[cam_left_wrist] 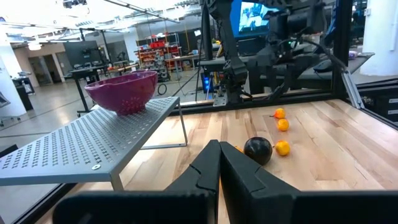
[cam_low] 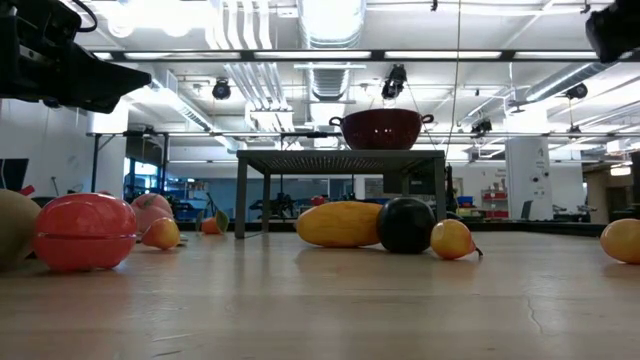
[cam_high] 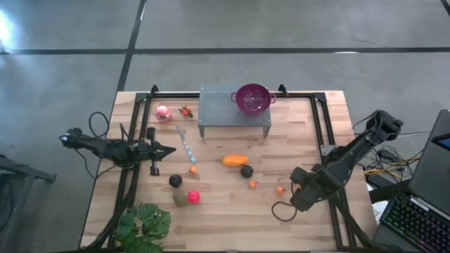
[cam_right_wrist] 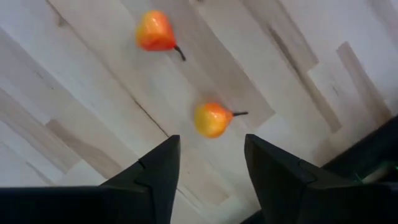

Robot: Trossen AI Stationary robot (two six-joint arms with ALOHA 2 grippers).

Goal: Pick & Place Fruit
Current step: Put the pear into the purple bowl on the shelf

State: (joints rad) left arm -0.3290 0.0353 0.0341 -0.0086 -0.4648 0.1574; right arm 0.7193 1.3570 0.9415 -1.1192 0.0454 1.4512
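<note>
High view: right gripper (cam_high: 292,184) low over worktop (cam_high: 232,211) by small orange fruit (cam_high: 280,190); left gripper (cam_high: 169,149) parked left.
Right wrist view: right jaws parted, holding nothing, orange fruit just ahead between the tips, second orange piece (cam_right_wrist: 155,31) farther off. Left wrist view: left jaws pressed shut, empty; black ball (cam_left_wrist: 257,149) ahead, purple bowl (cam_left_wrist: 122,91) on perforated stand (cam_left_wrist: 74,146). Low view: elongated orange piece (cam_low: 340,223) touching black ball, red ball (cam_low: 85,232) near.

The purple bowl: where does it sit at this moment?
In the high view the purple bowl sits on the right end of the grey perforated stand at the table's far edge, centred between both arms.
</note>
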